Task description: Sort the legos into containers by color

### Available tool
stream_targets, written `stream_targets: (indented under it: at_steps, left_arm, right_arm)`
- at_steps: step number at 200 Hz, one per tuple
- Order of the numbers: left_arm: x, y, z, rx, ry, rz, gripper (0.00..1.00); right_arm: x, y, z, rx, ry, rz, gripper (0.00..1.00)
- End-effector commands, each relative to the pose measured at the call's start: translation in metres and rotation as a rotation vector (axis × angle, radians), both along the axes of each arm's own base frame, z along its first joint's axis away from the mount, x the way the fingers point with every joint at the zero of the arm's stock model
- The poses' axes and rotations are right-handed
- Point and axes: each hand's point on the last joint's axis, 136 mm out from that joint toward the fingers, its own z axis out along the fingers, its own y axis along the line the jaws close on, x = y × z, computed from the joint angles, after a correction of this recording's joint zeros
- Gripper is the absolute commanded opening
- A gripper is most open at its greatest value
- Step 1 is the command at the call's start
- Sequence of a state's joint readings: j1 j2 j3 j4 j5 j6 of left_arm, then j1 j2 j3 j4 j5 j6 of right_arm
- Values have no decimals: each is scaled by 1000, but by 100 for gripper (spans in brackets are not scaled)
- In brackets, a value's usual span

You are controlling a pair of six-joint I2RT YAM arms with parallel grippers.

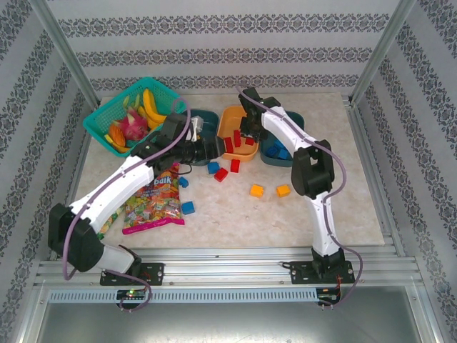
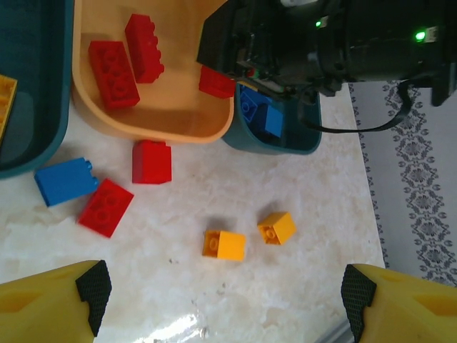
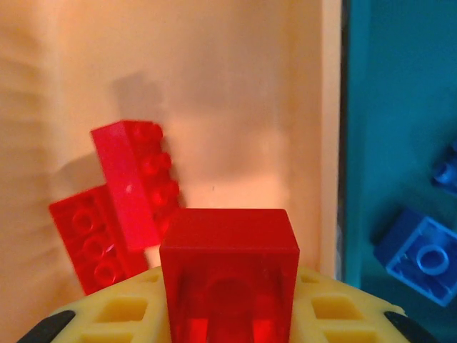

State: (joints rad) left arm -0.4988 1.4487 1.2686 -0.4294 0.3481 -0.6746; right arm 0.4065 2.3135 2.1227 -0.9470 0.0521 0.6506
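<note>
Lego brick (image 3: 228,264), small, red plastic, sits clamped in the right gripper (image 3: 228,318) over the shallow orange plastic tray (image 3: 235,93). It looks squarish end-on, so can't tell its long axis. Left gripper (image 2: 225,300) gapes wide above the tabletop (image 2: 285,300), and its wrist view catches two loose orange-yellow bricks (image 2: 223,244) (image 2: 277,227).

Loose bricks (image 1: 221,174) before a row of trays (image 1: 226,123), basket (image 1: 107,108) at far left

High rear overview; right wrist close-up over orange tray (image 2: 187,107)
</note>
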Motion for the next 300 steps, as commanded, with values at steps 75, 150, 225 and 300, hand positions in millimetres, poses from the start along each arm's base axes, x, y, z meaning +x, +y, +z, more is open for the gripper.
stream_targets:
  at_steps: [75,150,225,300]
  left_arm:
    - [43,-4,10,-24,-38,13,86]
    - [33,7,4,2,-11,23,86]
    - [19,0,-1,7,25,-42,85]
    - [-11,-53,-39,79,122,-204,80]
  right_arm:
    - [-1,17,-35,72,122,-33,34]
    - [8,33,4,128,57,-35,61]
    - [-4,20,129,184,-182,-17,65]
    - [-144,-36,126,160,-229,47,61]
